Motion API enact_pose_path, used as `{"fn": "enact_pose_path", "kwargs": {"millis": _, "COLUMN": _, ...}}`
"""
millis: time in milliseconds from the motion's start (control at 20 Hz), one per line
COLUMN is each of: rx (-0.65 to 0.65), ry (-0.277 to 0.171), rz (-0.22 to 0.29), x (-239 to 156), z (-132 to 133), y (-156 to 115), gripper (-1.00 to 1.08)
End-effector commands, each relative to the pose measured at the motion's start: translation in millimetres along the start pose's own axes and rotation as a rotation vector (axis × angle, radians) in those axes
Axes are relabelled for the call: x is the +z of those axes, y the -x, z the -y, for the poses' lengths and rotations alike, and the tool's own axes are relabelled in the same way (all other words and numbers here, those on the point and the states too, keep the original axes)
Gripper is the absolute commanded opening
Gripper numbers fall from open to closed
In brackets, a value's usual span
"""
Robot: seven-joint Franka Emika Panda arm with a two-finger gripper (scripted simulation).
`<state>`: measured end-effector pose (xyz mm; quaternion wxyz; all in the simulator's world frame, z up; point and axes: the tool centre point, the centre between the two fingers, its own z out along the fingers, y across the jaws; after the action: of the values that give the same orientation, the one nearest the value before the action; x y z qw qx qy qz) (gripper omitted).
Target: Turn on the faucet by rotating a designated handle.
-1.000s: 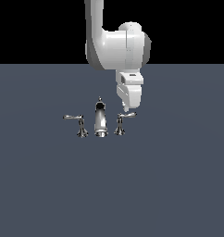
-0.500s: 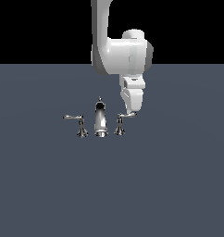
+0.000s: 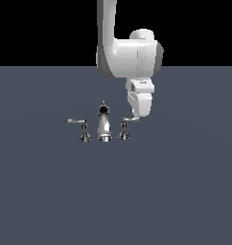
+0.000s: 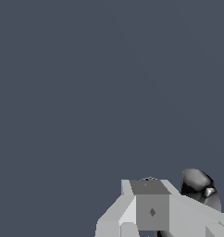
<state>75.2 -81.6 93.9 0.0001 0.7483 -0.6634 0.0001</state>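
Note:
The chrome faucet [image 3: 104, 123] stands mid-floor in the exterior view, its tall curved spout in the centre. The handle [image 3: 124, 127] is the post on the exterior view's right, with its lever pointing right. My gripper [image 3: 139, 116] hangs from the white arm with its tip down at the outer end of that lever, seemingly touching it. In the wrist view the grey fingers [image 4: 151, 209] look pressed together, and a shiny chrome part of the faucet [image 4: 200, 189] shows just beyond them. The mirrored handle [image 3: 81, 127] stands on the spout's other side.
The faucet set rests on a flat dark grey-blue floor [image 3: 175, 191]. The white arm [image 3: 130, 52] comes down from above, behind the faucet's right side in the exterior view.
The arm has shifted toward the exterior view's right and the gripper has come down to the lever's end. The faucet's handles look unmoved.

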Motion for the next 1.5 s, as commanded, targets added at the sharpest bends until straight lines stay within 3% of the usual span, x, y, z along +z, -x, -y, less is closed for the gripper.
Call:
{"fn": "enact_pose_path", "kwargs": {"millis": 0, "rx": 0.0, "ry": 0.0, "rz": 0.0, "x": 0, "z": -8, "y": -3, "gripper": -1.0}}
{"fn": "enact_pose_path", "kwargs": {"millis": 350, "rx": 0.0, "ry": 0.0, "rz": 0.0, "x": 0, "z": -27, "y": -11, "gripper": -1.0}}
{"fn": "enact_pose_path", "kwargs": {"millis": 400, "rx": -0.012, "ry": -0.01, "rz": 0.003, "x": 0, "z": -18, "y": -2, "gripper": -1.0}}
{"fn": "enact_pose_path", "kwargs": {"millis": 1250, "rx": 0.0, "ry": -0.001, "rz": 0.0, "x": 0, "z": -72, "y": 7, "gripper": -1.0}}
{"fn": "enact_pose_path", "kwargs": {"millis": 1450, "rx": 0.005, "ry": -0.004, "rz": -0.002, "x": 0, "z": -72, "y": 9, "gripper": -1.0}}
